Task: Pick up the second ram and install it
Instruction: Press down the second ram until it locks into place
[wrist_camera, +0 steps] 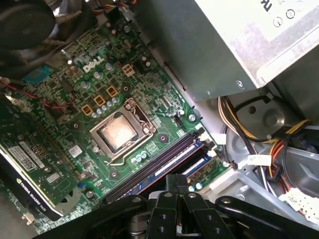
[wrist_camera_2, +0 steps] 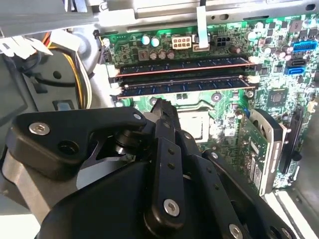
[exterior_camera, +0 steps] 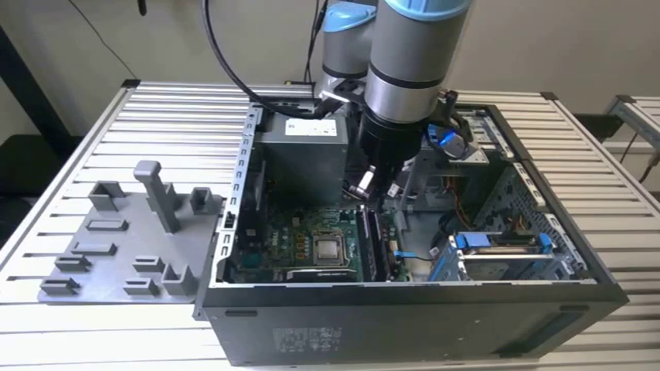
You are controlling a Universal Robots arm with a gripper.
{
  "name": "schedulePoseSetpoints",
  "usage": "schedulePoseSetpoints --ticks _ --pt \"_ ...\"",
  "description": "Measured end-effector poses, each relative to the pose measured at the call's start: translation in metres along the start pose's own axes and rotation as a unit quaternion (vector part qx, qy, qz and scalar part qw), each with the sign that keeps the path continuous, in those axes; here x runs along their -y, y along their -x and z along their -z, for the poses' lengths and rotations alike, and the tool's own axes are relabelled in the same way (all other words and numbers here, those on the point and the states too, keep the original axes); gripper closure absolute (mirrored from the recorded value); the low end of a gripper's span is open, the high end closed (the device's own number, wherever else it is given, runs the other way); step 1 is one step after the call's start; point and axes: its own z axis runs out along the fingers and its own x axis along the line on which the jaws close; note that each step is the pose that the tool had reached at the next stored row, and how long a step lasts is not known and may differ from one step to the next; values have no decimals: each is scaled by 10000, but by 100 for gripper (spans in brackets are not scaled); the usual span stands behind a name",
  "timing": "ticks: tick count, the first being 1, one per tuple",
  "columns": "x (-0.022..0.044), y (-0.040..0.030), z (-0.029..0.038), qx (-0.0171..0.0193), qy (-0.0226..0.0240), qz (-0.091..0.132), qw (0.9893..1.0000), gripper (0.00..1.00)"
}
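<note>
The second ram (wrist_camera_2: 184,85) lies seated in its slot on the motherboard (wrist_camera_2: 224,124), parallel to another stick just beside it (both look level). The claw (wrist_camera_2: 162,107) hovers close above, fingers drawn together and holding nothing, inside the computer case (exterior_camera: 413,309).

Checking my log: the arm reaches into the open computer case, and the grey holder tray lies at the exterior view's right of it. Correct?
No. The exterior view shows the grey holder tray at its left of the computer case; the arm does reach inside.
</note>
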Motion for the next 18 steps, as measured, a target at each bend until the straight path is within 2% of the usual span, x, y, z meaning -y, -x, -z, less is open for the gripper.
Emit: schedulePoseSetpoints --ticks 9,12,18 --pt "0 0 0 -6 20 355 9994 89" --pt "0 0 0 -10 32 586 9983 89" --pt "0 0 0 -15 47 856 9963 89"
